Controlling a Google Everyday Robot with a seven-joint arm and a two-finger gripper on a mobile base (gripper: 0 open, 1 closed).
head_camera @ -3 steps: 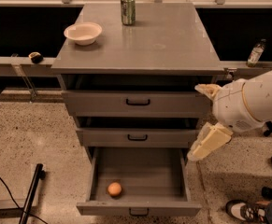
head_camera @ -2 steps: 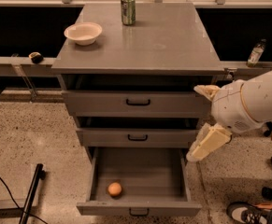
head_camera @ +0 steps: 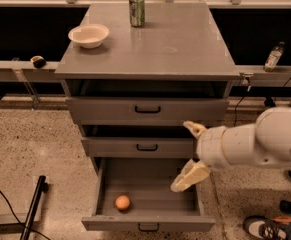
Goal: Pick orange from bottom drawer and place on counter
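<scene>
1. The orange lay in the open drawer, near its front left.
2. The gripper hung over the drawer's right side, fingers spread wide, holding nothing.
3. A bowl and a can stood on the counter.

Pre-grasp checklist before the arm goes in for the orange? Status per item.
1. Bottom drawer pulled open: ok.
2. Orange in plain sight on the drawer floor, front left, nothing on it: ok.
3. Gripper open and empty, fingers spread: ok.
4. Gripper lined up over the orange: not ok; it sits at the drawer's right side, apart from the fruit.
5. Bare spot on the counter for the drop: ok; bowl and can sit left and back.
6. Gripper height above the drawer floor: cannot tell.
</scene>
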